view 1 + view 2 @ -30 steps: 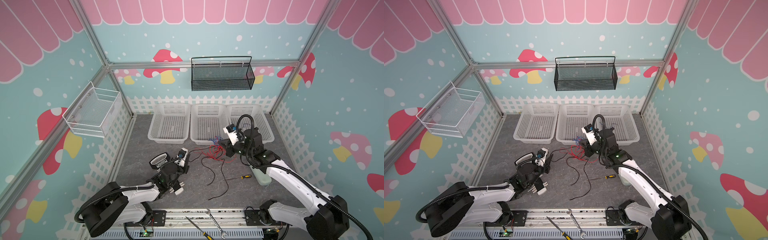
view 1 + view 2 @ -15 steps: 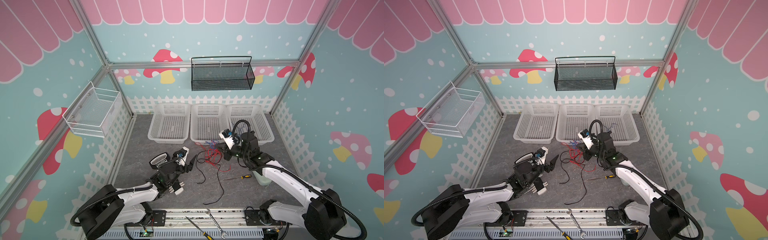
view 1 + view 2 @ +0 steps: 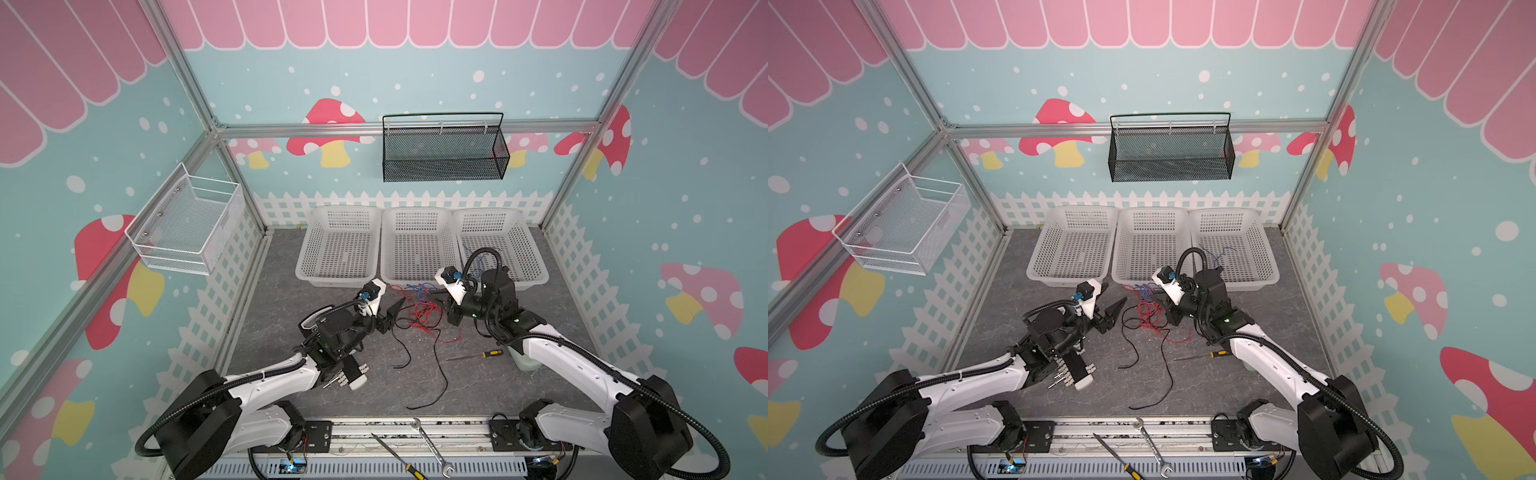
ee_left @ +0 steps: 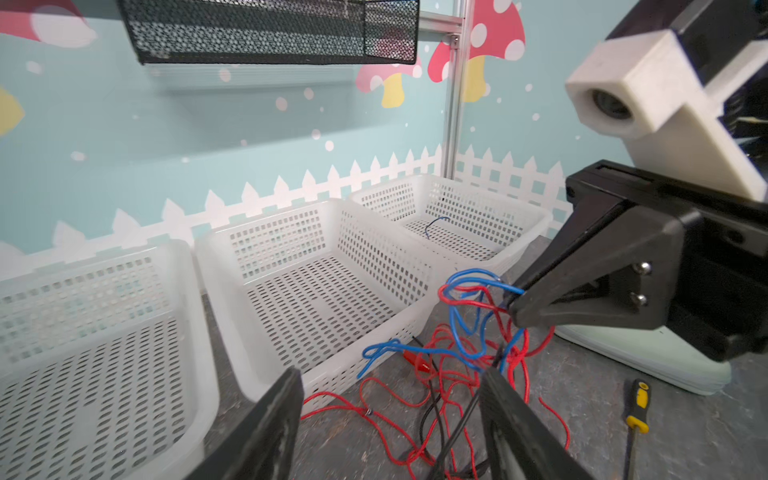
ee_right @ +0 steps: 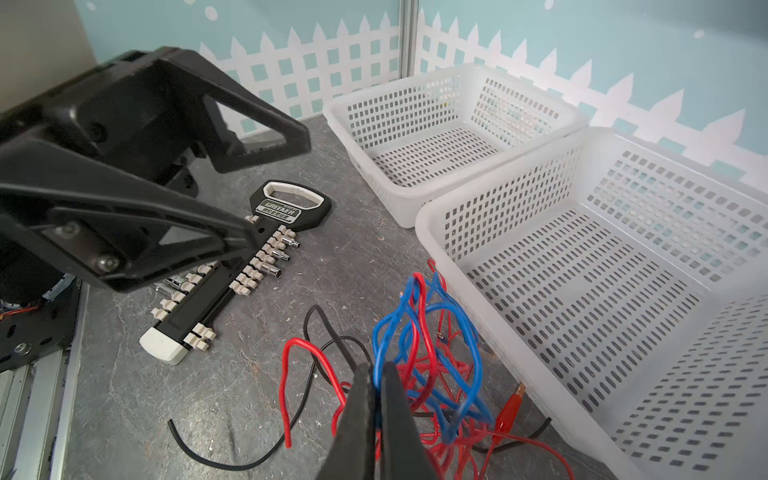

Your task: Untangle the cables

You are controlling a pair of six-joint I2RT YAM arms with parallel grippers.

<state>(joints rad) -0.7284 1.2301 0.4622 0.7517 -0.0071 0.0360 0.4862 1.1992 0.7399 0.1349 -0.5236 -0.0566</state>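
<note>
The cables are a tangle of thin red [image 3: 424, 312], blue [image 3: 421, 287] and black [image 3: 441, 374] wires on the grey floor in front of the middle basket. My right gripper [image 5: 376, 370] is shut on a blue cable [image 5: 432, 332] and holds a blue and red bunch off the floor [image 4: 469, 291]. My left gripper [image 4: 388, 384] stands open just left of the tangle [image 3: 1109, 300]. A black cable [image 4: 465, 415] runs along the inner side of one of its fingers [image 4: 498, 399]. One more blue cable [image 4: 435, 222] lies in the right basket.
Three white baskets [image 3: 338, 279] stand in a row at the back. A socket rack [image 5: 232, 274] lies under my left arm. A yellow-handled screwdriver [image 3: 478, 355] and a pale green lid [image 3: 524, 362] lie by my right arm. A wrench rests on the front rail.
My left gripper has opened and the cable stretched between the grippers has gone slack. My right gripper has moved left toward the left gripper with the bunch.
</note>
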